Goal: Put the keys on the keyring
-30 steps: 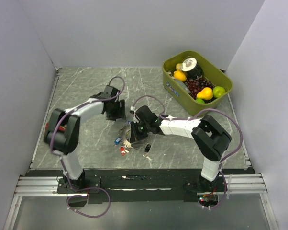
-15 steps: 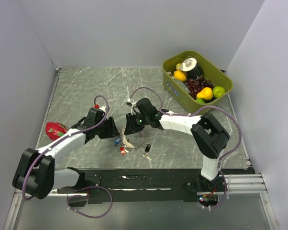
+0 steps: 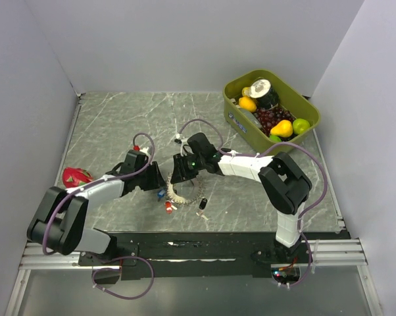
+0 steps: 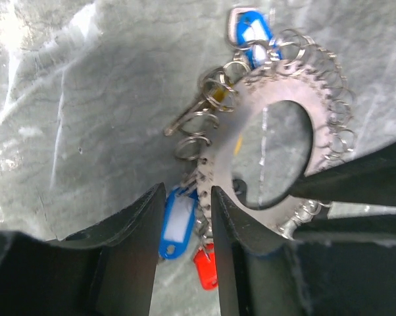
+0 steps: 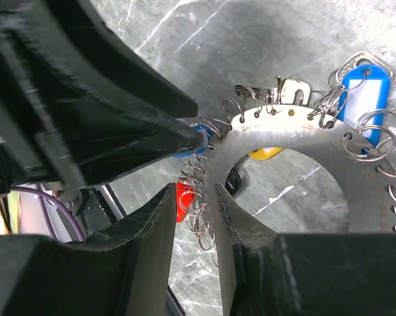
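Marble tabletop [image 3: 119, 125]: one keyring [image 4: 277, 82], two blue keys [image 4: 176, 224], one red key [image 4: 204, 270]; left claw [image 4: 187, 191] and right claw [image 5: 193, 191] slightly open.

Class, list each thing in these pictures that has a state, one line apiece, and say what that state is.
keyring, lying on the table between both grippers.
left gripper, open, astride a blue key.
right gripper, open, astride the keyring's rim.
red key, lying by the keyring's rim.
black key, lying on the table beside the keyring.
green bin, filled with fruit.
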